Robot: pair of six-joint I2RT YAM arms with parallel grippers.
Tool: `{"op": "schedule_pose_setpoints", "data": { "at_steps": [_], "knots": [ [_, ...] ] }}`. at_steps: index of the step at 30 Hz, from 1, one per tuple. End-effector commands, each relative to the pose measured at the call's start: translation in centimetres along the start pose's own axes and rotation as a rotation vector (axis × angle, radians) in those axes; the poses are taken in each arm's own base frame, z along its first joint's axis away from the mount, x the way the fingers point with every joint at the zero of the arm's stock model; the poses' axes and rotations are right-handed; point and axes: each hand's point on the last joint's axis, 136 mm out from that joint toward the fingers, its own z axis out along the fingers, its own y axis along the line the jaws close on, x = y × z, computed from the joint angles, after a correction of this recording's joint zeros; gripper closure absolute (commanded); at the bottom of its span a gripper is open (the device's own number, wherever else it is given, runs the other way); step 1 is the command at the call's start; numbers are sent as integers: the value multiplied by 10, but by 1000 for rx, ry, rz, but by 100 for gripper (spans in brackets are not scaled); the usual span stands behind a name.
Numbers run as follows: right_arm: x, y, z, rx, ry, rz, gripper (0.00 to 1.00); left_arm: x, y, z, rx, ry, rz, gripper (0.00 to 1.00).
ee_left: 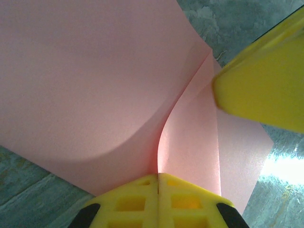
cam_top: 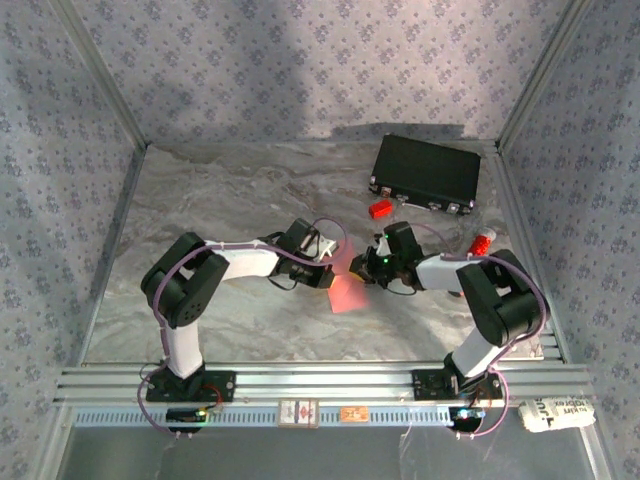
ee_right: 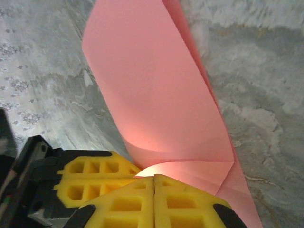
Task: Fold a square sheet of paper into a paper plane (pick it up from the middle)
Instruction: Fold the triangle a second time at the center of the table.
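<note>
The salmon-pink sheet of paper (cam_top: pixel 350 292) is partly folded and bowed, held up between both arms at the table's middle. In the left wrist view the sheet of paper (ee_left: pixel 95 80) curls away from a crease, and my left gripper (ee_left: pixel 157 176) is shut on its near edge. In the top view my left gripper (cam_top: pixel 333 270) is on the sheet's upper left. My right gripper (ee_right: pixel 154 177) is shut on a folded layer of the sheet of paper (ee_right: pixel 156 90), and its fingers (ee_left: pixel 261 90) show from the left wrist. My right gripper (cam_top: pixel 362 268) faces the left one closely. The paper plane is still being folded from the sheet.
A black case (cam_top: pixel 425 172) lies at the back right with a small red block (cam_top: pixel 380 209) in front of it. A red-and-white tube (cam_top: pixel 484 243) lies by the right arm. Patterned walls enclose the marbled table (cam_top: pixel 220 190) on three sides.
</note>
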Motion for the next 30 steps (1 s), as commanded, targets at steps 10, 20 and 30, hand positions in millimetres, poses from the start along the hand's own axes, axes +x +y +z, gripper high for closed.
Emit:
{"op": "schedule_pose_setpoints", "data": {
  "at_steps": [10,20,30],
  "knots": [
    [11,-45,8,118,7,72,96,-20,-6,-26,-41,-57,-61,63],
    [7,-39,9,115,-22,77,96,-36,-45,-61,74,-166,-145,76],
    [8,-39,11,115,-23,80,96,-6,-81,-10,272,29,-189,94]
  ]
}}
